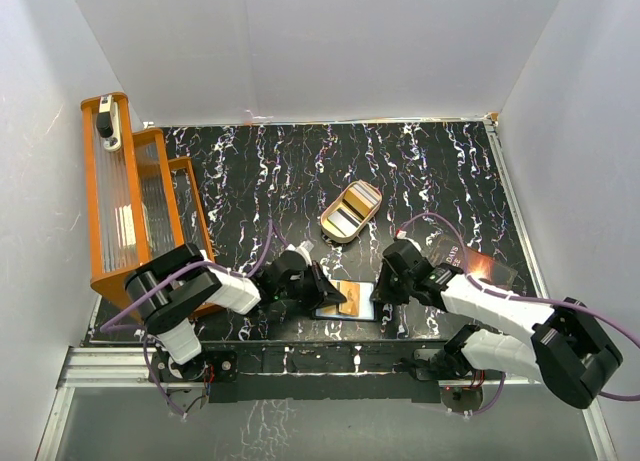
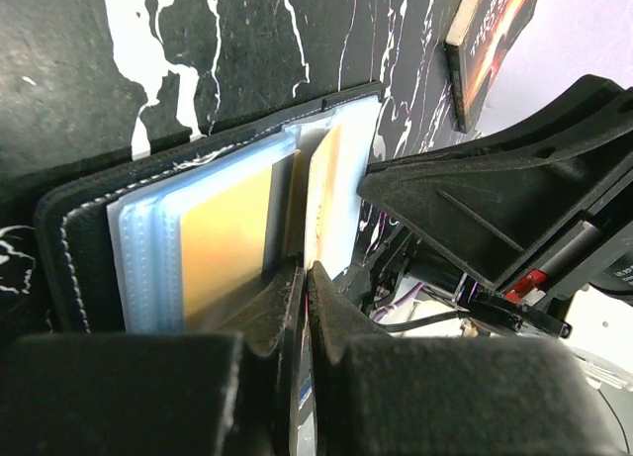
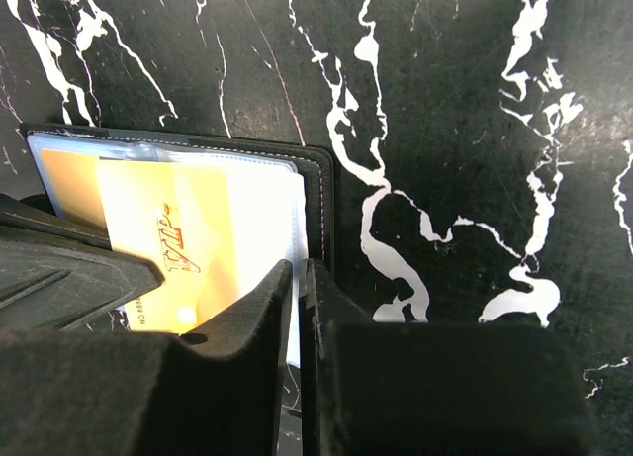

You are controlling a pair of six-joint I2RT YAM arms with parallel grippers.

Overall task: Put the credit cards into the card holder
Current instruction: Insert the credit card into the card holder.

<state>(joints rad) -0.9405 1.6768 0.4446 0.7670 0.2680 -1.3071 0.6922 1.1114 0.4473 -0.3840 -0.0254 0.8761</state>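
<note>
Near the front edge of the tabletop [image 1: 250, 171], between the two arms, the black card holder [image 1: 345, 299] lies open and flat, its clear sleeves [image 2: 148, 248] facing up with two gold-orange cards [image 3: 168, 238] tucked inside. The left arm reaches in low from the left, and the left hand [image 2: 308, 270] has its fingers pressed together over the middle of the holder; I cannot tell whether a leaf is caught between them. The right arm is bent with its elbow out to the right and its forearm pointing left. The right hand [image 3: 300, 270] is closed to a thin slit at the holder's right side, with the pale edge of a sleeve caught in it. The middle gold-orange card bears a red script logo I cannot read and small dark print beginning "NO". Farther back sits one tan oval tray [image 1: 333, 231] holding more cards [image 1: 350, 209], pale and dark, too overlapped to count. One dark booklet [image 1: 480, 266] with pale lettering too small to read lies to the right, and one orange rack [image 1: 95, 201] stands at the left.
</note>
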